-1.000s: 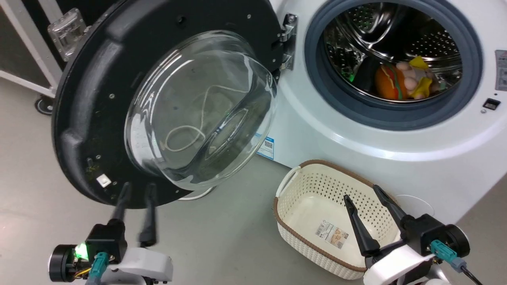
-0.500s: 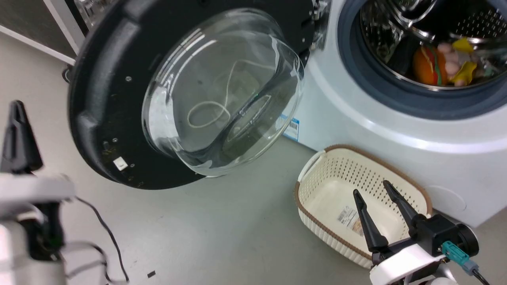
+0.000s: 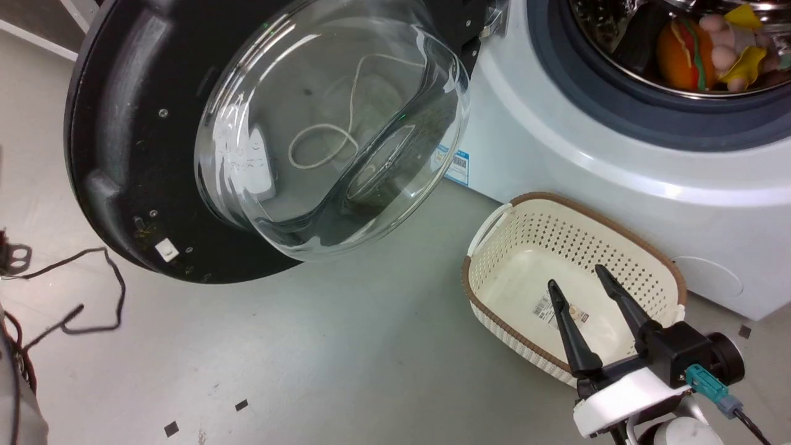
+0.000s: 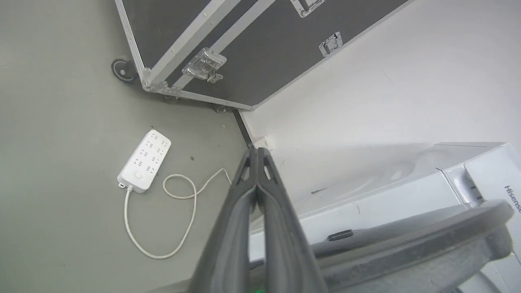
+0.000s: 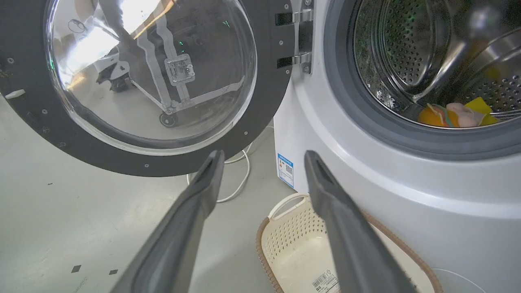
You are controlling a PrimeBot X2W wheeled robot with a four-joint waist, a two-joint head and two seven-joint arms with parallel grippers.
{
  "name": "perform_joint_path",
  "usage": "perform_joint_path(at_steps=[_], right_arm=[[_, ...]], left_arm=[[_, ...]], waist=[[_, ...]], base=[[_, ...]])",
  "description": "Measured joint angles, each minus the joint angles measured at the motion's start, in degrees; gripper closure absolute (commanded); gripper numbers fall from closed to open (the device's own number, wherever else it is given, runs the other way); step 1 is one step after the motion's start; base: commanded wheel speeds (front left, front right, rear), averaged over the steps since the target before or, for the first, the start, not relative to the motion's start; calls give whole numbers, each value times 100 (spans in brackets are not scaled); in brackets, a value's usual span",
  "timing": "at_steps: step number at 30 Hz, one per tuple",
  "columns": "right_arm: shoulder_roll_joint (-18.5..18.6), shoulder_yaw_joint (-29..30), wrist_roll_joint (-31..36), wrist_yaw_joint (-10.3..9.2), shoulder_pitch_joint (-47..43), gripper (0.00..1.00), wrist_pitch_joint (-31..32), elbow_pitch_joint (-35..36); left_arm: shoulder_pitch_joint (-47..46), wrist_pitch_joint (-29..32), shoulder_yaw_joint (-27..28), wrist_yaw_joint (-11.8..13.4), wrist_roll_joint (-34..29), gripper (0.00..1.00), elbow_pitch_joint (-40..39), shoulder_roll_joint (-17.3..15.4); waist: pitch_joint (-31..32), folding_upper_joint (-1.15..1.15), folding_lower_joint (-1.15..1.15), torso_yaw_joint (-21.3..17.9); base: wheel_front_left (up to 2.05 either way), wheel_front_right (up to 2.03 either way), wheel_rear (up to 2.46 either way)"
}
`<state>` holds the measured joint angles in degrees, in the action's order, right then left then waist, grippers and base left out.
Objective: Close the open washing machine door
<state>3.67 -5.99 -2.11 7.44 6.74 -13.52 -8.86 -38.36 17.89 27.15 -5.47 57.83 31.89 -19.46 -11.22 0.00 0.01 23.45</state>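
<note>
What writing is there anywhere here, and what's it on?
"Hisens", cut off at the picture's edge: on the washing machine.
Too small to read: the blue label sticker on its front.
Too small to read: the barcode label inside the basket.

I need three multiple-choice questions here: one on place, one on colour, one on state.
1. Where does the basket stand? A on the floor before the washing machine; B on top of it; C inside it.
2. What colour is the door's rim? A white; B black; C red.
3. How is the right gripper? A open; B shut on the basket; C shut on the door.
Answers: A, it sits on the floor; B, the ring around the glass is black; A, its fingers stand apart.
</note>
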Motion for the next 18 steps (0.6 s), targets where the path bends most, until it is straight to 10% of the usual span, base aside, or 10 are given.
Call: perform_joint_path(at_steps=[18], right_arm=[[16,91,-42,0,170,0,-123,-133]], left_arm=[[480,2440,-212,-176,2134,100,-488,400]], waist=[[134,0,-1,-87]], base=[[0,0,0]])
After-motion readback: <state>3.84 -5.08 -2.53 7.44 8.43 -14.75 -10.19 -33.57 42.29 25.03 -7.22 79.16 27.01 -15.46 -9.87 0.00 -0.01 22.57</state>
